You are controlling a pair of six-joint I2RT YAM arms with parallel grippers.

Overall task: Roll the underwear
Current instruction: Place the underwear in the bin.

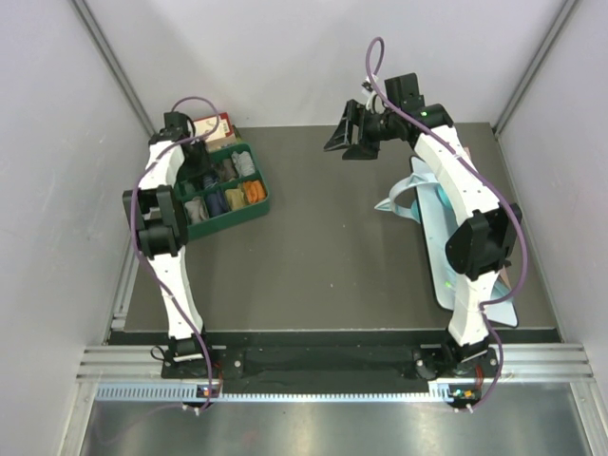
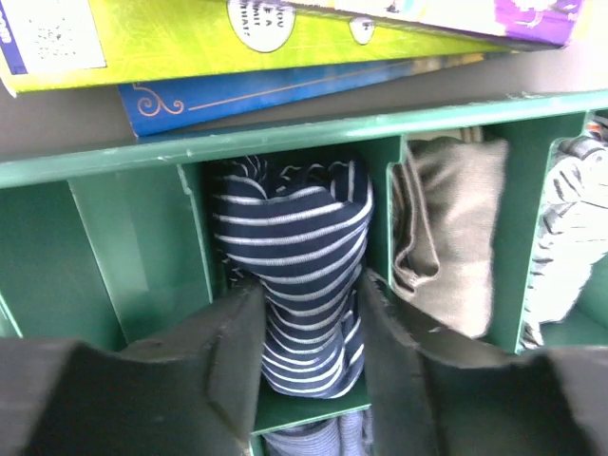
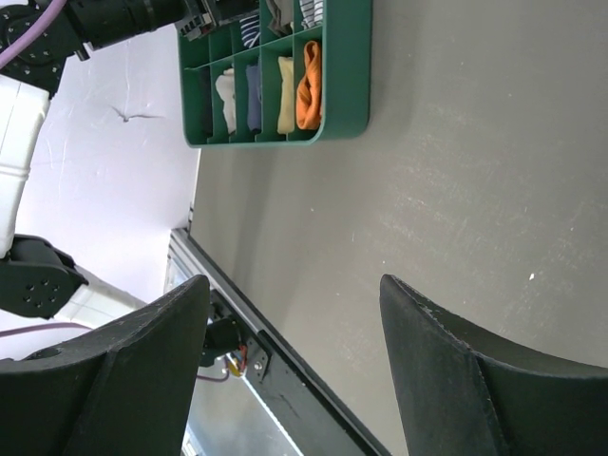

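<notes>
Striped underwear (image 2: pixel 294 256) rolled, in the tray (image 2: pixel 285 138)
We see the left claw (image 2: pixel 309 285) straddling it mid-frame, grip unclear; right claw (image 3: pixel 293 285) wide, empty.

Striped underwear (image 2: pixel 294 237) partly behind end effector (image 2: pixel 309 285)

The underwear (image 2: pixel 294 275) is dark blue with thin white stripes, the tray (image 2: pixel 285 142) plain green, the neighbouring roll (image 2: pixel 456 237) grey-beige (another roll (image 3: pixel 309 85) is bright orange), the tabletop (image 1: pixel 332 256) dark grey, the box (image 2: pixel 237 38) lime-yellow.
</notes>
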